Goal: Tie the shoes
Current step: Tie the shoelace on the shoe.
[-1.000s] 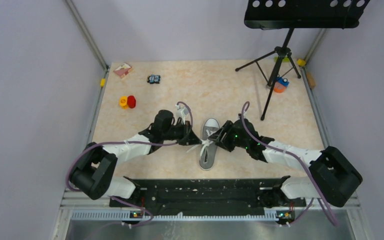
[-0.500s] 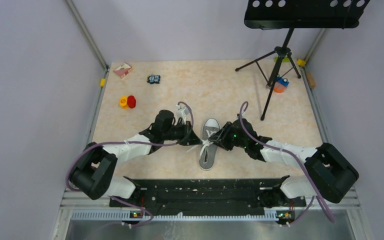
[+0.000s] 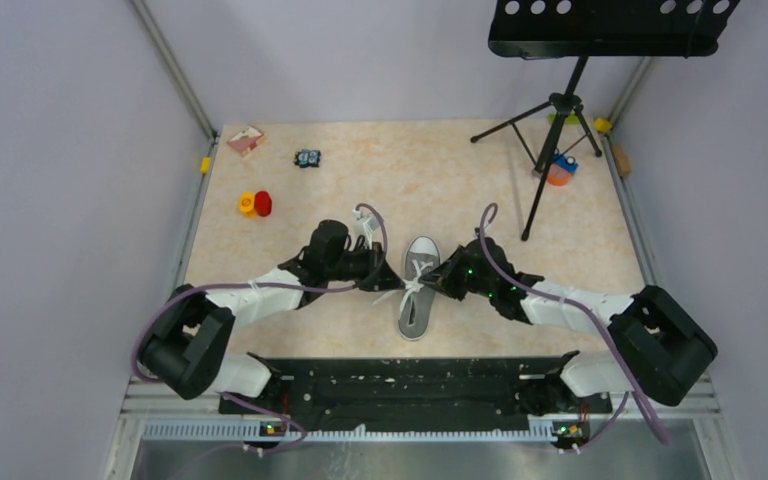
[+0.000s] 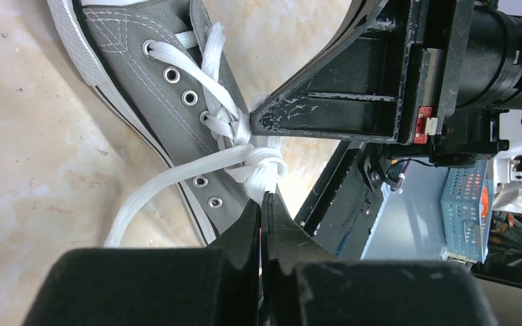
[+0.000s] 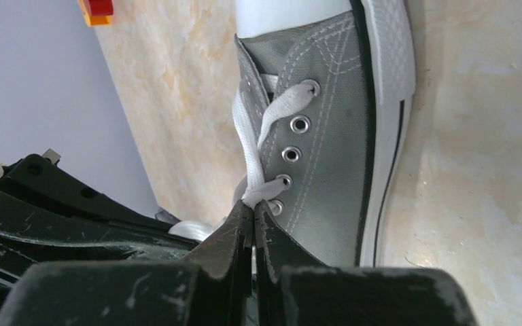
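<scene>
**Item 1: grey sneaker** [image 3: 413, 315]. It sits sole-down near the middle of your table [image 3: 460, 180], just ahead of the arm bases. The white toe cap points away from you, and the shoe lies between your two grippers.

**Item 2: white laces** [image 4: 264, 159]. They are threaded through the upper eyelets and drawn into a small knot over the tongue. One loose strand trails off the shoe's side onto the table.

**Item 3: left gripper** [image 4: 264, 202]. It is at the sneaker's left side, jaws pressed together and pinching a lace strand just below the knot.

**Item 4: right gripper** [image 5: 253, 212]. It is at the sneaker's right side, jaws together and clamped on a lace strand beside the lower eyelets. In your overhead view both tips nearly meet above the lacing.

**Item 5: sundries, well apart from the shoe.**
- A red-and-yellow piece [image 3: 255, 204] is on the left.
- A small dark toy [image 3: 307, 158] and a pink-and-white piece [image 3: 246, 139] lie near the far edge.
- A black music stand [image 3: 560, 110] is at far right, with an orange-and-blue object [image 3: 560, 170] by its legs.
</scene>
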{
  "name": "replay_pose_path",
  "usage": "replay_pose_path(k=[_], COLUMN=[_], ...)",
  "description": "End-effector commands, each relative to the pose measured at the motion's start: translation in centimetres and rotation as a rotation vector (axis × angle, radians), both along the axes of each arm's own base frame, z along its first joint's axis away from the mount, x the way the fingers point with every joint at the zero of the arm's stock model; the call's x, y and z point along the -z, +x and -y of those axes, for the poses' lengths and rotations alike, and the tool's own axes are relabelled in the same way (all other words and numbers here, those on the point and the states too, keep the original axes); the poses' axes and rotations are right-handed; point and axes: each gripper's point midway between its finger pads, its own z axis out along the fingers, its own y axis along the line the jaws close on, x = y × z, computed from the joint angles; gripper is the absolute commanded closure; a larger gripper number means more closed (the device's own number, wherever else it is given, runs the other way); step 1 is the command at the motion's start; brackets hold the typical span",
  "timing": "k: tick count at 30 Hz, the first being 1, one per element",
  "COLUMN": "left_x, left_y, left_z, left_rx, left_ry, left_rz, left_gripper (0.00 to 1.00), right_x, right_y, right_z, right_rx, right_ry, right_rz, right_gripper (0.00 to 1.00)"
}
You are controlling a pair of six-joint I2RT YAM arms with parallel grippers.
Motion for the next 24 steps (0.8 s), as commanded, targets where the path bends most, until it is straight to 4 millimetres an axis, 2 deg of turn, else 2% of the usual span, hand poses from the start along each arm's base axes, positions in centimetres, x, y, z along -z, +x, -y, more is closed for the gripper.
replay_pose_path(k=[1,10,16,24], left_x=[-1.1,0.4,1.4,2.0], left_y=[0.4,-0.1,-0.8,-0.5], left_z=[0.3,-0.6,-1.5,-2.6], left_rx=[0.001,-0.021,-0.032,-0.066], left_ry=[-0.024,0.015,0.053,0.085], left_rz=[0.054,0.029,0.019,0.029], left_gripper=[1.00,1.00,1.00,1.00], right_x=[-1.0,0.0,0.4,0.3], right_y=[0.3,-0.5,-0.6,-0.5], right_z=[0.7,2.3,2.5,2.4], right_rx=[0.035,0.079,0.080,0.077], right_ry=[0.014,-0.017,-0.023,-0.025], right_rz=[0.041,0.026,0.021,0.025], right_gripper=[1.00,1.00,1.00,1.00])
